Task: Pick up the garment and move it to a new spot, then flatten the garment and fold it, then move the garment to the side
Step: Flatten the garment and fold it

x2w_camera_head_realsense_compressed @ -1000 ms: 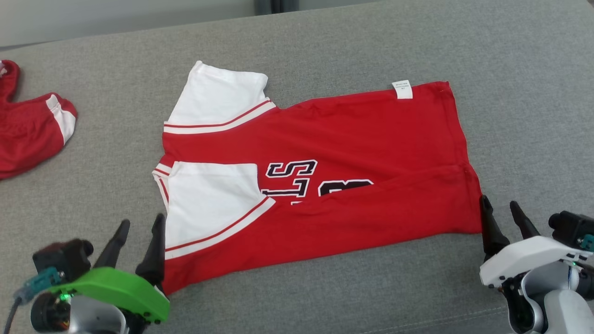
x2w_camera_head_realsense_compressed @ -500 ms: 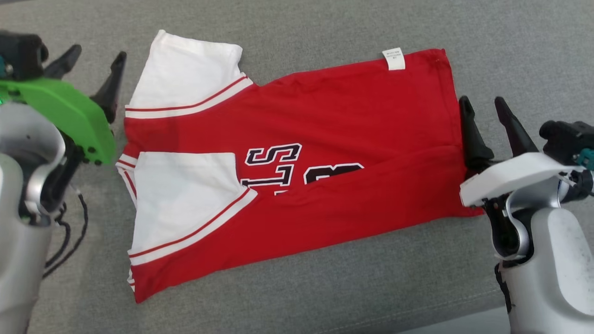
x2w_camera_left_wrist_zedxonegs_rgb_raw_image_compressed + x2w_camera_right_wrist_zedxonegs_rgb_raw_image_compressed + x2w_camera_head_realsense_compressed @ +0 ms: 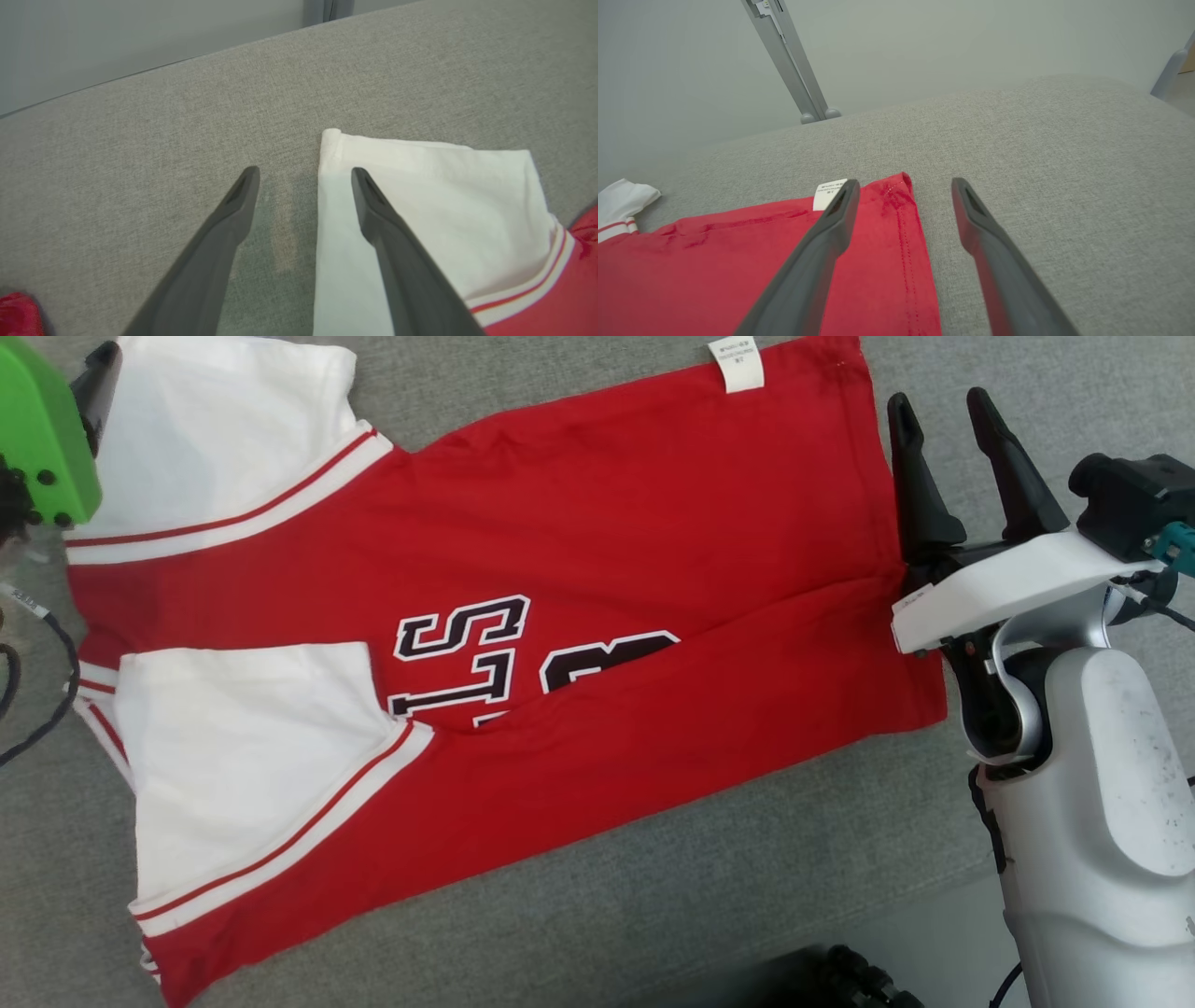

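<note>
Red over the body of the garment [image 3: 653, 569], white on both sleeves [image 3: 233, 756], each trimmed with a thin red stripe. Black lettering [image 3: 467, 653] outlined in white. White label [image 3: 736, 364]. Mottled grey weave on the surface [image 3: 653, 915]. Green shell on the left gripper [image 3: 304, 171], white on the right gripper [image 3: 938, 399], dark fingers [image 3: 808, 261] on both.

A grey woven-fabric worktop [image 3: 653, 915] stretches back to a plain, pale grey-green wall [image 3: 924, 46]. A slanted grey metal post [image 3: 784, 51] rises behind its far edge. The light is soft and even.
</note>
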